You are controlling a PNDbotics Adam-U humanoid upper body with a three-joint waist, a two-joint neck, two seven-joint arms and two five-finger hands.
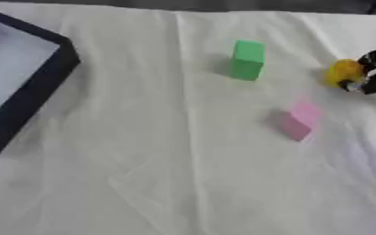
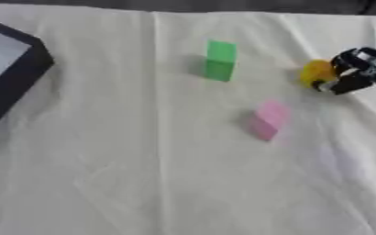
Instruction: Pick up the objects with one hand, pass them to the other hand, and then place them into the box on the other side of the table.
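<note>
A green block (image 1: 247, 59) stands upright on the white cloth, right of centre. A pink block (image 1: 301, 120) lies lower and further right. A yellow rounded object (image 2: 317, 72) sits at the right side, with my right hand (image 2: 353, 71) curled around it, fingers on its upper and lower sides. The dark box (image 1: 32, 92) with a pale inside is at the far left. My left hand shows in neither view.
The white cloth (image 1: 143, 174) covers the whole table, with creases running down its middle. A dark strip marks the table's far edge at the top.
</note>
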